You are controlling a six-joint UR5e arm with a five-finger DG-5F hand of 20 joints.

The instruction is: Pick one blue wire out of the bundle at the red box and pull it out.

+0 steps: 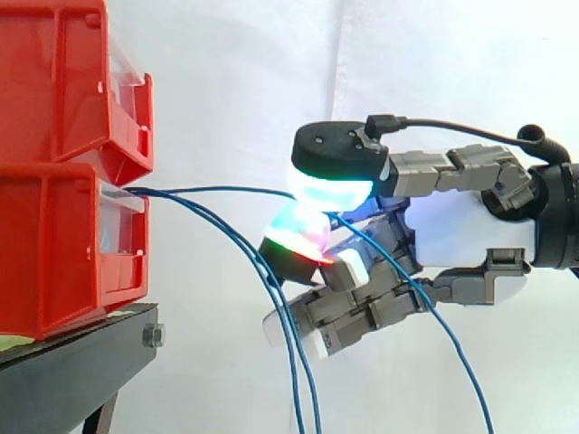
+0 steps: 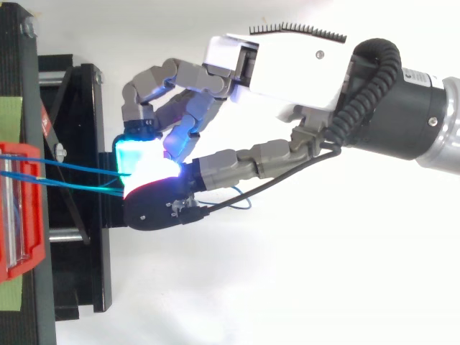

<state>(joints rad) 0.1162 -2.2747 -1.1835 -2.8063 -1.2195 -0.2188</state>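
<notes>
Thin blue wire [image 1: 217, 188] runs nearly level from the lower red plastic box [image 1: 54, 244] to the hand [image 1: 470, 226], whose curled glowing pads [image 1: 330, 192] pinch it. Grasp looks made; pulling it free of the drooping blue bundle [image 1: 274, 298] remains.

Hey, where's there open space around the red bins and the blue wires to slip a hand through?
Free: the gap above the taut blue wire, between the upper red bin and the hand. Crowded: below that wire, where loose blue wires hang between the lower red bin and the fingers pinching it.
</notes>
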